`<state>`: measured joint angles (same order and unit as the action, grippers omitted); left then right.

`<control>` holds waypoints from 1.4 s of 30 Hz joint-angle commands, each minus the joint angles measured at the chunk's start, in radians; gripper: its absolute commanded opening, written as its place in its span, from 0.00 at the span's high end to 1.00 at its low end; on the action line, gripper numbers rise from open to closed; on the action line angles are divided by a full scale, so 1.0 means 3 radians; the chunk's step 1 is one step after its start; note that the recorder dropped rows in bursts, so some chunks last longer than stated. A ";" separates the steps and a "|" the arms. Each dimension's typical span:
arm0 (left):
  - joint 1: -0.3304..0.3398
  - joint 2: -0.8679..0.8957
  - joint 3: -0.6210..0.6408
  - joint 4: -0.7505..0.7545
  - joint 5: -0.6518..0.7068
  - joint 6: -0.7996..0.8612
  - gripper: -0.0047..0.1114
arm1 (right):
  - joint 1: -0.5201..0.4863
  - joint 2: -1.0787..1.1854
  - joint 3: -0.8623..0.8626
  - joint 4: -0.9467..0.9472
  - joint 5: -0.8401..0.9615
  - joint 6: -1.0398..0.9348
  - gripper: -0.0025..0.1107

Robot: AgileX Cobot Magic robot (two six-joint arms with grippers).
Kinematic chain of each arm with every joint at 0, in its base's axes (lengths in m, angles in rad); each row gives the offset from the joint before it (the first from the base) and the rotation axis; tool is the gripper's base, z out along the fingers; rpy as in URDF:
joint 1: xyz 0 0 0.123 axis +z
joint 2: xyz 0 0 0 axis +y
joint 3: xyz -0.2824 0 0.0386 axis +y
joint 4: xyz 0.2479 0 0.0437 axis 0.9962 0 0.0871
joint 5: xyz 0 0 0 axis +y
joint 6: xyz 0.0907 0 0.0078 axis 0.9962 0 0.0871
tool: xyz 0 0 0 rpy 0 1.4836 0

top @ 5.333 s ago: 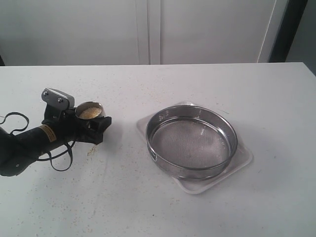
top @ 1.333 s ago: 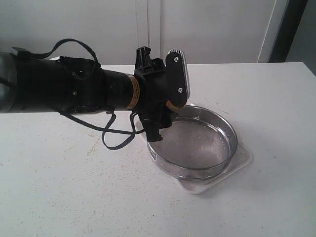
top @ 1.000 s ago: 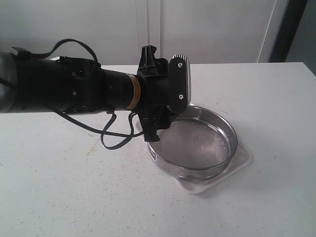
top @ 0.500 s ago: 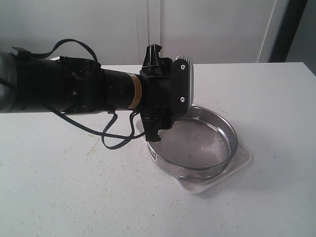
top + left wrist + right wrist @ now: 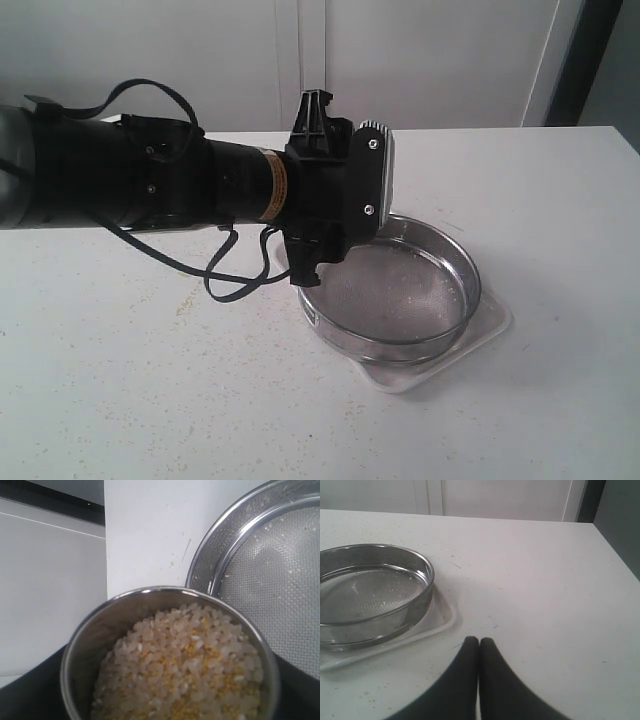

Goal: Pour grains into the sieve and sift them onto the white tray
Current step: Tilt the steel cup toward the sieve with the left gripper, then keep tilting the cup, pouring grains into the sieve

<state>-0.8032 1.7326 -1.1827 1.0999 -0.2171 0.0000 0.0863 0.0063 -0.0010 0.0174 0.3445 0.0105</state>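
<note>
Looking at the grains [image 5: 185, 670], I see pale kernels and yellow meal filling the steel cup [image 5: 90, 630], with a few specks scattered on the mesh of the sieve [image 5: 400, 295]. My left gripper [image 5: 165, 700] grasps that cup from both sides, raised by the sieve's left rim. The sieve sits inside the white tray [image 5: 492, 322] on the table [image 5: 130, 400]. My right gripper [image 5: 479, 652] hangs well above the table, off to the side, jaws pressed together on nothing.

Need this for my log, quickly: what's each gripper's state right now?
Left gripper: shut on the steel cup, which holds grains, near the sieve.
Right gripper: shut, holding nothing.
</note>
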 commanded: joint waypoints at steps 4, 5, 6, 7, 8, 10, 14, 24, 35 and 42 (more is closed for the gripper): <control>-0.0027 -0.0030 -0.0036 -0.0003 -0.0124 -0.0023 0.96 | -0.0020 -0.0021 0.0003 -0.0008 -0.0009 0.0018 0.98; -0.0027 -0.0030 -0.0036 -0.0032 -0.0154 -0.0024 0.96 | -0.0020 -0.0021 0.0003 -0.0008 -0.0009 0.0018 0.98; -0.0027 -0.0030 -0.0036 -0.0046 -0.0167 0.0000 0.96 | -0.0020 -0.0021 0.0003 -0.0008 -0.0009 0.0018 0.98; -0.0027 -0.0030 -0.0036 -0.0046 -0.0167 0.0031 0.96 | -0.0020 -0.0021 0.0003 -0.0008 -0.0009 0.0018 0.98; -0.0027 -0.0030 -0.0036 -0.0046 -0.0161 0.0111 0.96 | -0.0020 -0.0021 0.0003 -0.0008 -0.0009 0.0018 0.98; -0.0027 -0.0030 -0.0036 -0.0046 -0.0123 0.0293 0.96 | -0.0020 -0.0021 0.0003 -0.0008 -0.0009 0.0018 0.98; -0.0027 -0.0030 -0.0036 -0.0046 -0.0123 0.0314 0.96 | -0.0020 -0.0021 0.0003 -0.0008 -0.0009 0.0018 0.98; -0.0027 -0.0030 -0.0036 -0.0059 -0.0145 0.0270 0.96 | -0.0020 -0.0021 0.0003 -0.0008 -0.0009 0.0018 0.98; -0.0027 -0.0030 -0.0036 -0.0365 -0.0222 -0.0307 0.96 | -0.0020 -0.0021 0.0003 -0.0008 -0.0009 0.0018 0.98; -0.0027 -0.0030 -0.0036 -0.0326 -0.0193 -0.0214 0.96 | -0.0020 -0.0021 0.0003 -0.0008 -0.0009 0.0018 0.98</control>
<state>-0.8032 1.7326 -1.1827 0.9917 -0.2645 -0.0738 0.0863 0.0063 -0.0010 0.0174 0.3445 0.0105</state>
